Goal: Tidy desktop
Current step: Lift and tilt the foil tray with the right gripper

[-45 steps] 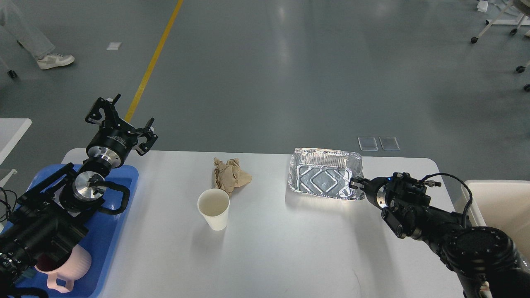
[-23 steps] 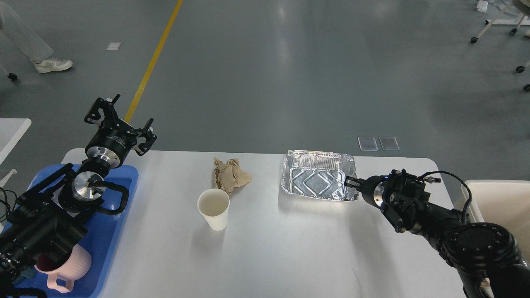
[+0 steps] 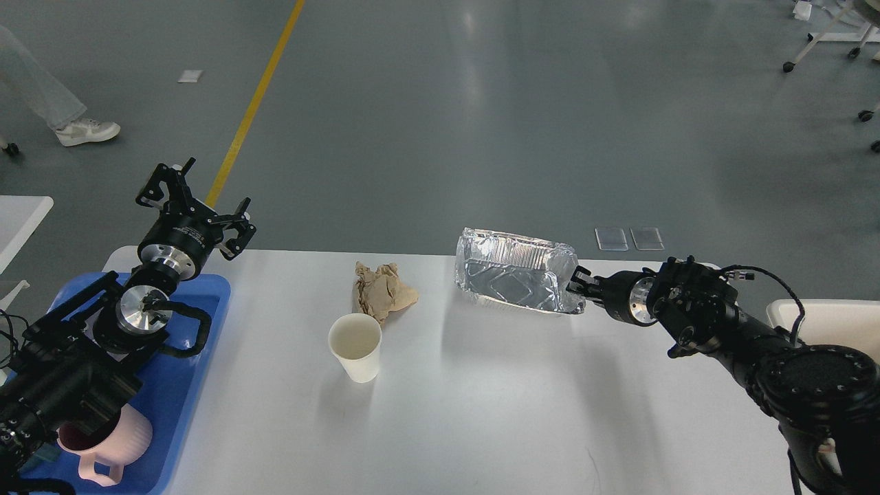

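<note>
— What's nearest at the bottom of the frame?

— The white desktop (image 3: 481, 412), filling the lower half of the frame, its long axis running left to right. Its near middle is a broad bare stretch. At the lower left a pink mug (image 3: 110, 440) stands in a blue tray (image 3: 185, 371) lying on the desktop's left end, partly under the left arm.

— And further in?

— A white paper cup (image 3: 355, 347) stands upright left of center, and just behind it lies a crumpled brown paper (image 3: 381, 291); whether they touch, I cannot tell. Right of them there is open surface up to the far edge.

— The arms?

— The right gripper (image 3: 576, 285) pinches the right rim of a foil pan (image 3: 514, 278). The pan is tilted, lifted clear of the desktop near the far edge, its long axis left to right. At the right edge of the frame is a beige bin (image 3: 832, 323). The left gripper (image 3: 192, 206) hovers over the far left corner, fingers spread, holding nothing.

— Beyond?

— Grey floor with a yellow line (image 3: 254, 103) at the upper left.
</note>
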